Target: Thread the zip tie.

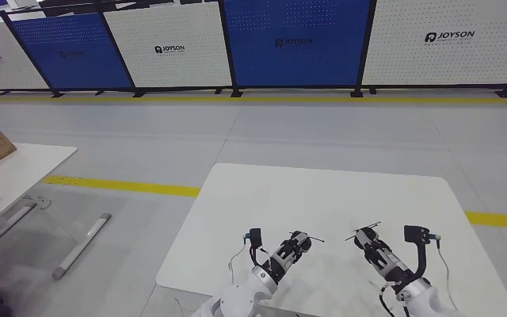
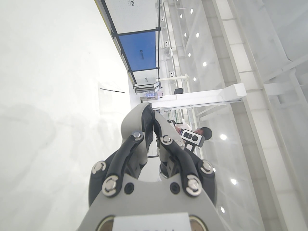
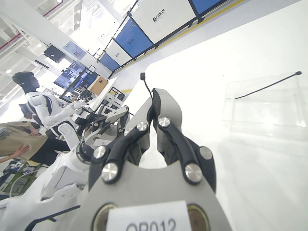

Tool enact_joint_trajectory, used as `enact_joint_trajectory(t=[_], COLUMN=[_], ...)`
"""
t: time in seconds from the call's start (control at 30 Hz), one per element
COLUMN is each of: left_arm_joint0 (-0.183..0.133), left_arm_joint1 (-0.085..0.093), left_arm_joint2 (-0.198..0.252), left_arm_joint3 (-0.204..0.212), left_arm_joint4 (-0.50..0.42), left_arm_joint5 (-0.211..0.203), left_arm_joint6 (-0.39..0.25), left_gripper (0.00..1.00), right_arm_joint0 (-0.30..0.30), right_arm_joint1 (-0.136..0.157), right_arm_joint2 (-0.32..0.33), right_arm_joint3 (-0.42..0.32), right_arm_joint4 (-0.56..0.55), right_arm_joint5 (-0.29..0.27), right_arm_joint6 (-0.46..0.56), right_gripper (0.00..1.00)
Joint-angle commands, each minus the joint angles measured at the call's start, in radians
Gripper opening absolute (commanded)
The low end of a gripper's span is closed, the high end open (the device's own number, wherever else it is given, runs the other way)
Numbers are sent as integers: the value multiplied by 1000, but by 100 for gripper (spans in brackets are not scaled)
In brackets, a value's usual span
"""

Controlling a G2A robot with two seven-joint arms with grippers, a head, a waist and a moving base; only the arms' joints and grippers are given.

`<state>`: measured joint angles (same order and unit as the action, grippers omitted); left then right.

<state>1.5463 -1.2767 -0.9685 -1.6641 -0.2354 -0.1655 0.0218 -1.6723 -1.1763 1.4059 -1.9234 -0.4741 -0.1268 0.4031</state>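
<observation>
Zip tie clamped in closed right gripper, head protruding; left gripper closed, fingers together, over white table.

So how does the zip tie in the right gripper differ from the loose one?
The held zip tie is clamped in the right gripper, the loose zip tie lies untouched. The held one shows only its head end; the loose one shows full length, flat. Both are thin and black.
</observation>
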Motion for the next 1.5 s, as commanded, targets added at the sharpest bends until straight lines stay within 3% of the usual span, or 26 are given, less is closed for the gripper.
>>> enact_joint_trajectory(t=[0.0,0.5,0.87,1.1,1.47], left_arm_joint0=[0,-3,-4,-13,-14], left_arm_joint1=[0,-4,-5,-13,-13], left_arm_joint2=[0,16,17,44,45], left_arm_joint3=[0,22,23,18,19], left_arm_joint4=[0,31,29,53,53], left_arm_joint5=[0,2,1,7,9], left_arm_joint6=[0,13,17,49,50], left_gripper=[0,0,0,0,0], right_arm_joint0=[0,34,34,80,85], right_arm_joint1=[0,0,0,-7,-8], right_arm_joint2=[0,-47,-47,-112,-118], right_arm_joint3=[0,4,4,36,43], right_arm_joint4=[0,-24,-24,-77,-79], right_arm_joint5=[0,-9,-9,39,43], right_arm_joint6=[0,51,51,41,38], right_gripper=[0,0,0,0,0])
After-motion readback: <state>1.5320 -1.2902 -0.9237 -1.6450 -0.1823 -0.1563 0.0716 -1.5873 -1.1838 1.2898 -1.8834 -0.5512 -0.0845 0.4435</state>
